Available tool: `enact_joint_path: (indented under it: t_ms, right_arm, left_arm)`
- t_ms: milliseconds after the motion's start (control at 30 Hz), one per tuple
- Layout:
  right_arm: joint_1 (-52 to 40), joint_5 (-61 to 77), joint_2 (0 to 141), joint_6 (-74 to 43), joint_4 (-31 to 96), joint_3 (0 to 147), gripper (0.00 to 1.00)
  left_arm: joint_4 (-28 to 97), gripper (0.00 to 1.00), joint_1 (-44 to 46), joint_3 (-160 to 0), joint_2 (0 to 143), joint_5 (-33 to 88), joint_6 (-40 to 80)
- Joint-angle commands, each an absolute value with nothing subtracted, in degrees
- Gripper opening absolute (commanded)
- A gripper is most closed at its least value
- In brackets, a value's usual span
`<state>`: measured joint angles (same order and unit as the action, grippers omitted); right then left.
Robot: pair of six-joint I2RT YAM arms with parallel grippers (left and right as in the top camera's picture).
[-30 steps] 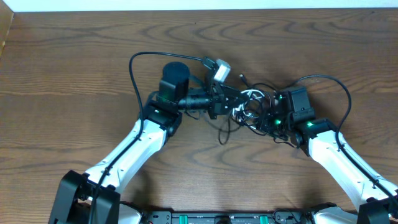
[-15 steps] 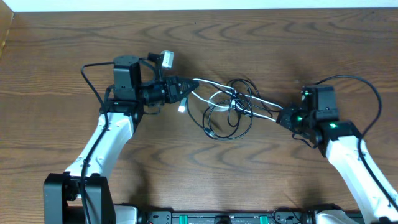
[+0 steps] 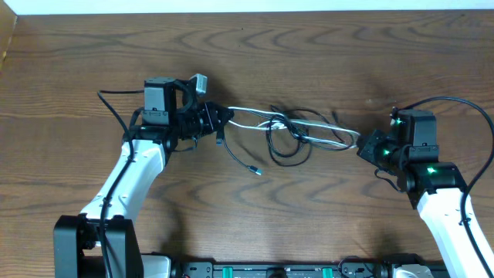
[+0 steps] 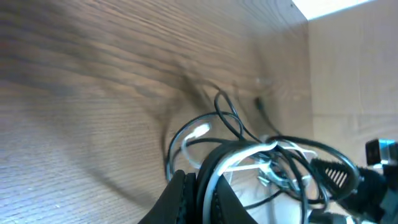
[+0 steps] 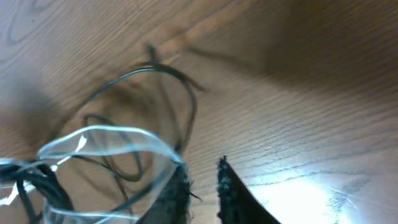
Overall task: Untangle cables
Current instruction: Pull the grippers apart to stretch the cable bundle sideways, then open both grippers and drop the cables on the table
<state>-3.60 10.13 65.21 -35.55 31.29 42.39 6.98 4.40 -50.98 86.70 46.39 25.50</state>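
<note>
**Overhead:** the cables (image 3: 289, 131) lie mid-frame as several strands, tangled at their middle. They run between the left gripper (image 3: 220, 122) at centre left and the right gripper (image 3: 363, 147) at centre right.

**Left wrist:** its jaws are clamped tight on black and white strands.

**Right wrist:** its jaws are narrowly parted, with bare table (image 5: 298, 93) showing between them. The white cord (image 5: 124, 134) loops just beside one finger (contact unclear).

Best practice: anchor with the left hold, regrasp one strand and draw it gently outward.
</note>
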Motion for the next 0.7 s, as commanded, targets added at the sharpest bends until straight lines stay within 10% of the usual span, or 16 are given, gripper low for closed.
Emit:
enact_joint_path:
  t_ms: [0, 167, 533, 667]
  right_arm:
    - [-2.55, 8.58, 65.28, -36.42, 31.27, 42.85, 0.20]
    - [-3.46, 11.38, 65.54, -36.40, 31.24, 42.85, 0.38]
    - [-3.46, 19.42, 66.15, -36.36, 28.69, 42.83, 0.50]
    - [-3.46, 19.46, 67.13, -36.36, 28.51, 42.78, 0.51]
  left_arm:
    - [3.73, 0.08, 4.25, -51.44, 86.48, 51.33, 23.11]
    - [-2.28, 0.08, 8.32, -51.44, 86.48, 82.94, -2.79]
    - [-5.82, 0.09, 15.18, -51.44, 86.48, 88.95, -7.09]
    - [-1.65, 0.27, 16.47, -51.44, 86.48, 69.54, -7.03]
